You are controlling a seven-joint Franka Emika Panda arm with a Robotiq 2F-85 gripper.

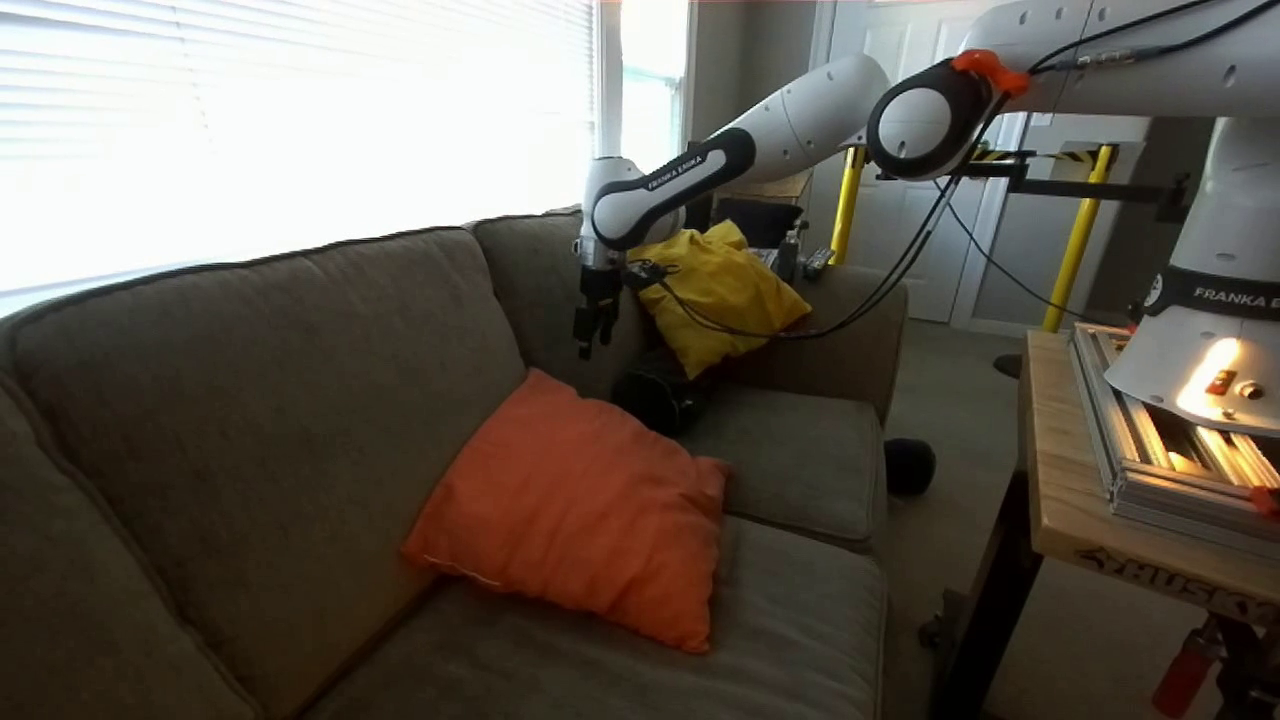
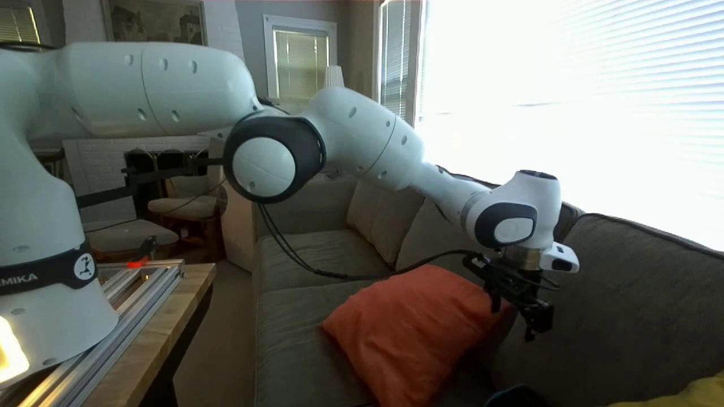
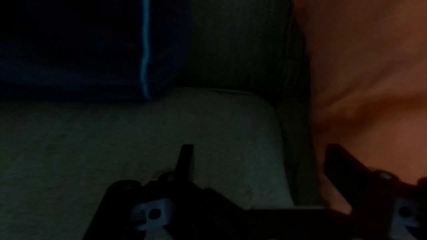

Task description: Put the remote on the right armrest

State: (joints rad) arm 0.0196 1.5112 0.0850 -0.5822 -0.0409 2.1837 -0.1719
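You cannot pick out the remote for certain in any view, so neither its look nor its place can be told. In an exterior view you can see the right armrest [image 1: 855,355], right as the robot faces it: broad, padded, grey-brown like the rest of the sofa [image 1: 800,640]. Small items [image 1: 818,262] show at its top edge, on it or behind it, too small and dim for you to tell whether the remote is among them. The yellow cushion [image 1: 735,295] lies tilted in the corner just beside that armrest.

Your gripper [image 3: 260,146] is unclenched and holds nothing you can see. In the wrist view its fingers [image 3: 343,170] stand well apart, and through the gap you look onto grey upholstery and part of the orange cushion [image 1: 580,500]. In both exterior views it points down in front of the back cushions [image 1: 270,400], above the seat [image 1: 790,450], and appears to touch nothing. The wrist view is dark, yet you can make out a dark blue item [image 3: 100,66] with a light blue stripe [image 3: 145,50] near its end, across a strip of grey upholstery from the orange cushion.
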